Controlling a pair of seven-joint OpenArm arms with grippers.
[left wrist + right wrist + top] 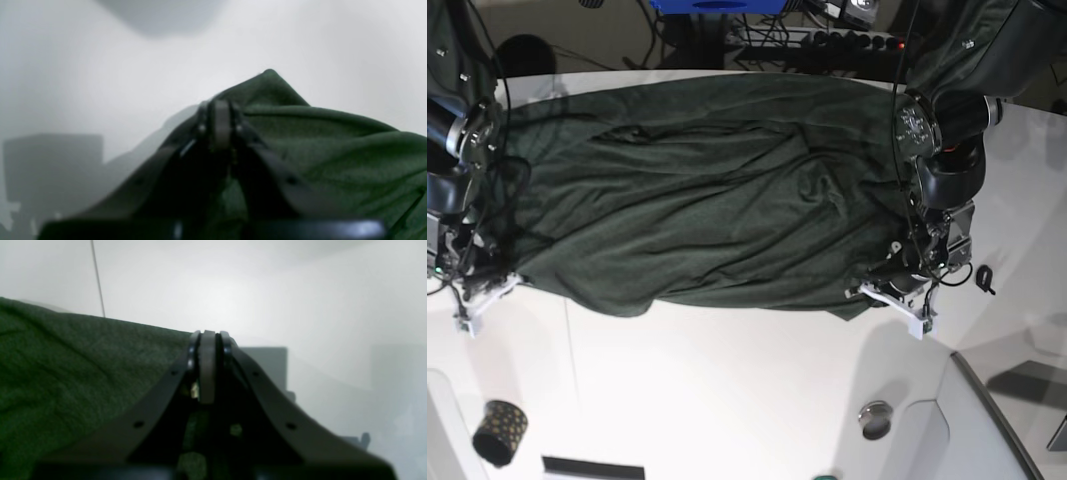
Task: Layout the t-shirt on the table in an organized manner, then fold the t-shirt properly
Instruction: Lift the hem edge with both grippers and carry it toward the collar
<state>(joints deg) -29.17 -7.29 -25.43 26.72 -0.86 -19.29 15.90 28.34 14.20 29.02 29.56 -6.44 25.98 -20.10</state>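
Note:
The dark green t-shirt (697,200) lies spread wide across the white table (727,390), creased in the middle. My left gripper (895,292) sits at the shirt's near corner on the base view's right. In the left wrist view, this gripper (218,108) is shut with the t-shirt (333,150) bunched up around its tips. My right gripper (479,290) is at the opposite near corner. Seen from the right wrist, the gripper (207,336) is shut at the fabric's edge, and the t-shirt (66,373) runs off to the left.
A small dark dotted cup (499,432) stands near the front left. A round metal fitting (876,418) is set in the table at the front right. A small black object (984,277) lies right of the left arm. Cables and a power strip (847,40) sit beyond the far edge.

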